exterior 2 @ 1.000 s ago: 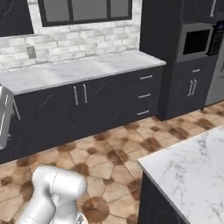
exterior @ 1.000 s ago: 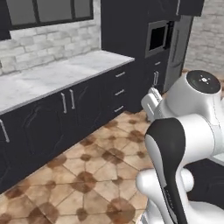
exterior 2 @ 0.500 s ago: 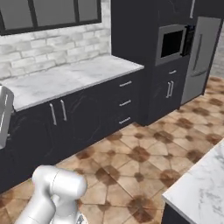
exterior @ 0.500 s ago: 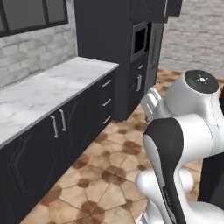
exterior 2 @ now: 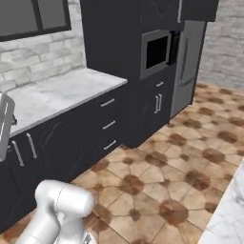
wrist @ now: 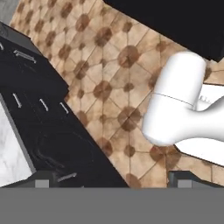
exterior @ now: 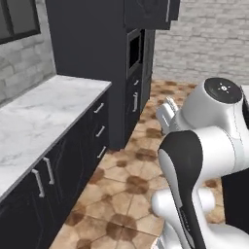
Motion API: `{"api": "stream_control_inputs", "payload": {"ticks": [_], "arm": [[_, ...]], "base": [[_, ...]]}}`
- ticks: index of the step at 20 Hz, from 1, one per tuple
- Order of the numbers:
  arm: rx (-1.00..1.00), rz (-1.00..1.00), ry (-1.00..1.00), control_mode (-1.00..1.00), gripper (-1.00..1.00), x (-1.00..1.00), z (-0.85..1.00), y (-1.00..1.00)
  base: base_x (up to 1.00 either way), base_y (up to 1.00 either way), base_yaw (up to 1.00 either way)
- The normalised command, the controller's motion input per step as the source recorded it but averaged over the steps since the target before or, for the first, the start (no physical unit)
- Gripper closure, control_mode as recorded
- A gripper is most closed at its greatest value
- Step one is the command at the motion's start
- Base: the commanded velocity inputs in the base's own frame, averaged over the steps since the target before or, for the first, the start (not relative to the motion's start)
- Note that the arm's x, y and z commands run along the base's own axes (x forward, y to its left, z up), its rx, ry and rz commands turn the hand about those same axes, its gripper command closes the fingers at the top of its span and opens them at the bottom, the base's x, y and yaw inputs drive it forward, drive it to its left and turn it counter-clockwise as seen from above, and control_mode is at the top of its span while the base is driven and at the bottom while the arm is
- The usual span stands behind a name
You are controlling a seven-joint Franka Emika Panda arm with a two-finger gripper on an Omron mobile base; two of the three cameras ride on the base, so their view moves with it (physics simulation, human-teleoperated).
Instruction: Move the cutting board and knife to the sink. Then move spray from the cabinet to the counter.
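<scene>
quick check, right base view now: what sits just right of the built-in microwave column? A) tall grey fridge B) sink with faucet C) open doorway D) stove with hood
A: a tall grey fridge with a long vertical handle stands right of the dark column holding the microwave, past the end of the marble counter.

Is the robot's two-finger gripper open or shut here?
Open: in the hand view the two-finger gripper's dark tips stand far apart, nothing between them.
</scene>
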Motion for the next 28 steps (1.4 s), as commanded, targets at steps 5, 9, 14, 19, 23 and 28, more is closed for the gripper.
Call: {"api": "stream_control_inputs", "payload": {"ticks": [5, 9, 14, 19, 23, 28], "arm": [[0.0, 0.0, 0.0, 1.0, -1.0, 0.0, 0.0, 0.0], [0.0, 0.0, 0.0, 1.0, -1.0, 0.0, 0.0, 0.0], [0.0, 0.0, 0.0, 1.0, -1.0, 0.0, 0.0, 0.0], [0.0, 0.0, 0.0, 1.0, -1.0, 0.0, 0.0, 0.0], [0.0, 0.0, 0.0, 1.0, -1.0, 0.0, 0.0, 0.0], [0.0, 0.0, 0.0, 1.0, -1.0, 0.0, 0.0, 0.0]], "base": [[1.0, -0.01, -0.59], [1.0, 0.03, -0.53], [1.0, 0.5, -0.48], [1.0, 0.44, -0.39], [1.0, 0.06, -0.4], [1.0, 0.0, -0.44]]}}
